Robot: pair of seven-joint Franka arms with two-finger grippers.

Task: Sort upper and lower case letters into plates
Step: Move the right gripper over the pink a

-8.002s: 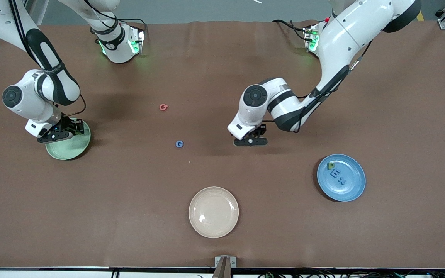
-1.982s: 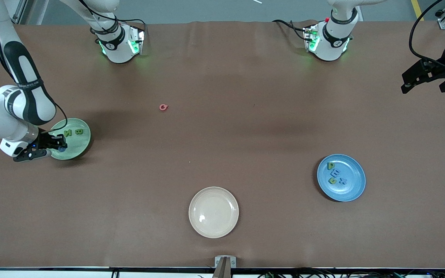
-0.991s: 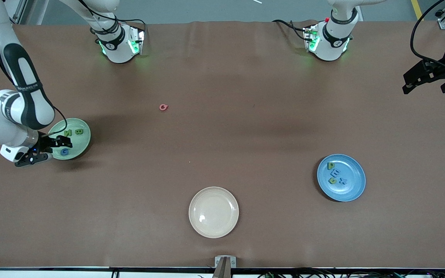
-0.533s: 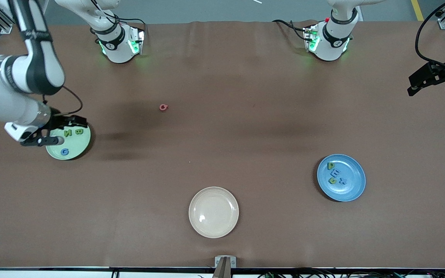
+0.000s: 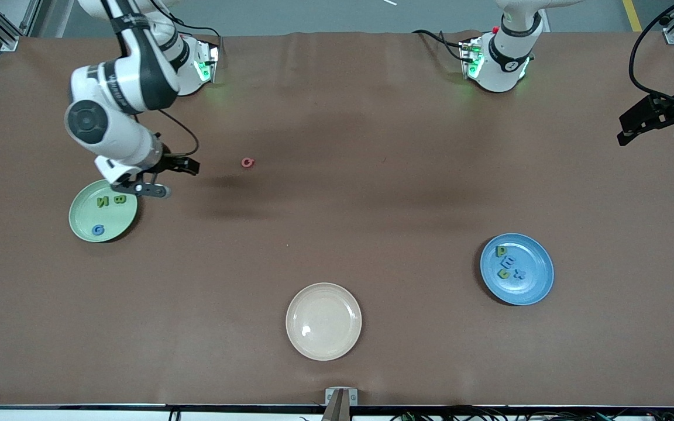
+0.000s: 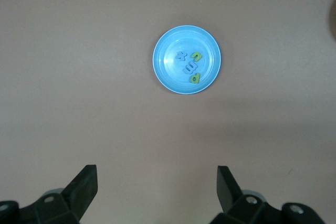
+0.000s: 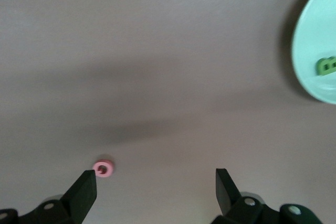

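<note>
Now we start from the pink letter (image 5: 247, 162), the one piece left loose on the tabletop (image 5: 337, 193), lying farther from the front camera than all three plates and between the two arms' ends. The mint green plate (image 5: 86, 217) sits toward the right arm's end with three letters in it that read B, N and G; the blue plate (image 5: 533, 287) sits toward the left arm's end with four small letters, of which p and x can be read. The cream plate (image 5: 323, 321), nearest the front camera, holds nothing.

Our right gripper (image 5: 164, 177) hangs over bare tabletop between the green plate and the pink letter, jaws wide and empty. To take this step well, we judge it best to centre the jaws over the letter, come straight down and close across its narrow width, since so thin a piece could slip aside. Its case is too small for us to read.

Our left gripper (image 5: 653, 124) waits high over its end of the tabletop, jaws wide and empty
</note>
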